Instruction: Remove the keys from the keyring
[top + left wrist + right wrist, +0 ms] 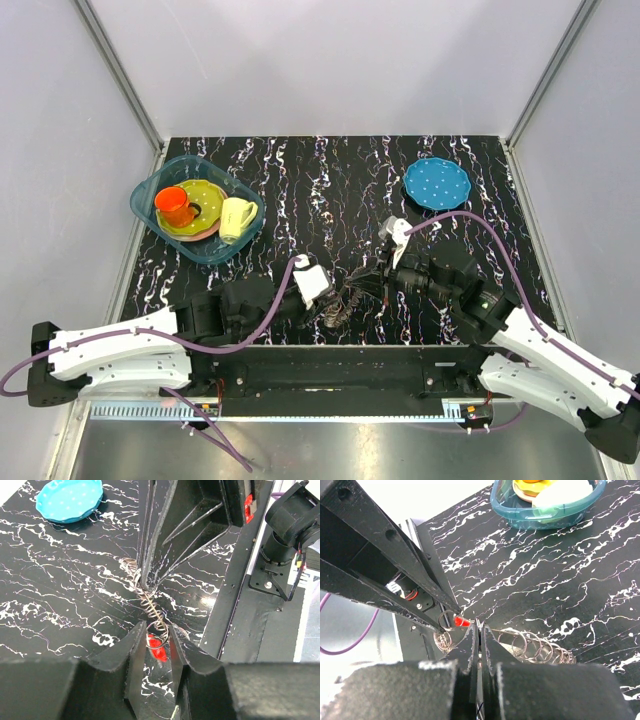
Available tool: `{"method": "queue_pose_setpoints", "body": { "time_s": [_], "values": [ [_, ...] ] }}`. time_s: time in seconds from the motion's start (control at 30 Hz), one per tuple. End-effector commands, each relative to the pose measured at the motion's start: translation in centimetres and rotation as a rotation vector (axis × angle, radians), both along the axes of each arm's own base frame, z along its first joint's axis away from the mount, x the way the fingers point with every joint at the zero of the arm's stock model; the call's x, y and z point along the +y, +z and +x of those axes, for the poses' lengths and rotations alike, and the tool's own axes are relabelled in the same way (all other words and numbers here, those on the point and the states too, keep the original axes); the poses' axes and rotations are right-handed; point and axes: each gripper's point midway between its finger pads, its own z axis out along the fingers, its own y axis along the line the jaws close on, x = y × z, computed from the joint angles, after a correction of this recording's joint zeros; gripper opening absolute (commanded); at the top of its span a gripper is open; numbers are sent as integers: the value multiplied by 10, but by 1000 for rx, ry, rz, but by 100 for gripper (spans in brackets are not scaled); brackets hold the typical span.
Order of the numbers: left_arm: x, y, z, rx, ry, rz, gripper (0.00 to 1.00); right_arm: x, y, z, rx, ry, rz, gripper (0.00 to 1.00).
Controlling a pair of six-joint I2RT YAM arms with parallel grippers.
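From above, your left end effector (333, 302) and right end effector (353, 289) meet at the keyring (338, 315), lower centre of the tabletop (300, 180). Left wrist: the left end effector stands narrowly parted around the red key (158, 649); you cannot tell if it grips. Right wrist: the right end effector is pinched shut on the keyring.

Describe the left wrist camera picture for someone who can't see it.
The left gripper, seen from its own wrist, is parted around a tiny red key on a keyring of silvery wire loops, whose other end the right gripper pinches. A blue dotted plate lies top left on the black marbled table.
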Motion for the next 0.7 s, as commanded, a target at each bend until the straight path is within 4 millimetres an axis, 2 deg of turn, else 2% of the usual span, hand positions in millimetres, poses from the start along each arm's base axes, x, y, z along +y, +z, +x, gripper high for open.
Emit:
{"method": "queue_pose_setpoints", "body": {
  "time_s": [0.0, 0.23, 0.4, 0.53, 0.57, 0.67],
  "values": [
    [-1, 25, 7, -25, 33, -47, 26, 7, 24, -15, -41, 99, 56, 0],
    [-1, 25, 8, -23, 37, -38, 21, 7, 19, -19, -44, 125, 35, 0],
    [3, 25, 8, -25, 42, -25, 21, 6, 21, -21, -51, 137, 33, 0],
    [6, 32, 2, -33, 7, -44, 29, 6, 22, -27, -58, 167, 32, 0],
    [8, 35, 0, -36, 2, -52, 35, 5, 22, -28, -63, 172, 30, 0],
    [13, 46, -8, -40, -32, -85, 44, 2, 22, -33, -70, 192, 18, 0]
  ]
}}
